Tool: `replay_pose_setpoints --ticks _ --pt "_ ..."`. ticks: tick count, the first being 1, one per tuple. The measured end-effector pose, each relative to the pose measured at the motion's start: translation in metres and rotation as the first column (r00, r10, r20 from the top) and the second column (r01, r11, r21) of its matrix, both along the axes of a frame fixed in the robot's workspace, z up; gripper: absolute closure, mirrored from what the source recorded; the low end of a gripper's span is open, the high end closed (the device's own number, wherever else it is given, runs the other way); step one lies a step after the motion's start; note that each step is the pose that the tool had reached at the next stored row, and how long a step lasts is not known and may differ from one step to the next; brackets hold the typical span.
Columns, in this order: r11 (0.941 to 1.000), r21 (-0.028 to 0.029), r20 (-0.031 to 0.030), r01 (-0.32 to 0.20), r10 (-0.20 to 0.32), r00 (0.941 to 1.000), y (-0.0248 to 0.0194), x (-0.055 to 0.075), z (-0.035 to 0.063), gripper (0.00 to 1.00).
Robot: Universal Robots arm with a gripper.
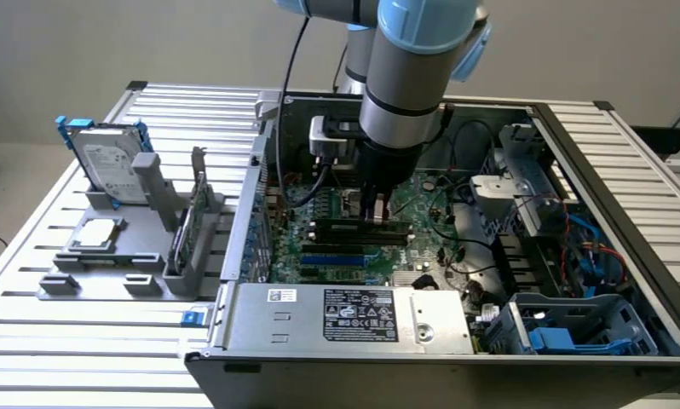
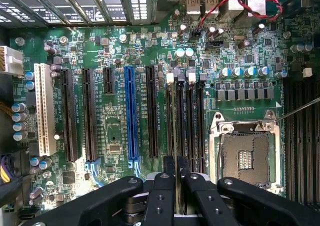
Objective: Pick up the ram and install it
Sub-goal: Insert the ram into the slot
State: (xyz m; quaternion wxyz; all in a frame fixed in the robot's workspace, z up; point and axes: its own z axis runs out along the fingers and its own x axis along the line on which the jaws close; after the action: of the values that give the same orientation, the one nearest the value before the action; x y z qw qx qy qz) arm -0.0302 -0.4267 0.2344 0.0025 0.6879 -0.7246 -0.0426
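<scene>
Inside an open desktop computer case [image 1: 613, 162], the arm's tool [image 1: 377, 215] is pinching the ram [image 1: 363, 228] edge-on between its pressed-in fingers [image 2: 165, 186] and holding it low over the green motherboard [image 2: 110, 136], right at the black memory slots [image 2: 187, 121] beside the empty CPU socket [image 2: 245, 153].

Judging from this, seating is the step in hand, and doing it well calls for the stick staying parallel to one slot, its lower edge meeting the groove along its whole length, with the push going straight down, not at a tilt.

The exterior view is showing part of the stick, the case's power supply [image 1: 352, 315] and a hard drive in a blue frame [image 1: 107, 162] standing on the slatted worktop [image 1: 44, 247]. The wrist view is giving the line of the slots, their white end latches [image 2: 170, 77] and the blue expansion slot [image 2: 130, 113] nearby.
</scene>
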Motion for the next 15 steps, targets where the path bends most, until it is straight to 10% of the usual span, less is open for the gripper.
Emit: replay_pose_setpoints --ticks 15 --pt "1.0000 -0.0047 0.0063 0.000 0.000 1.0000 0.0014 -0.0001 -0.0052 0.85"
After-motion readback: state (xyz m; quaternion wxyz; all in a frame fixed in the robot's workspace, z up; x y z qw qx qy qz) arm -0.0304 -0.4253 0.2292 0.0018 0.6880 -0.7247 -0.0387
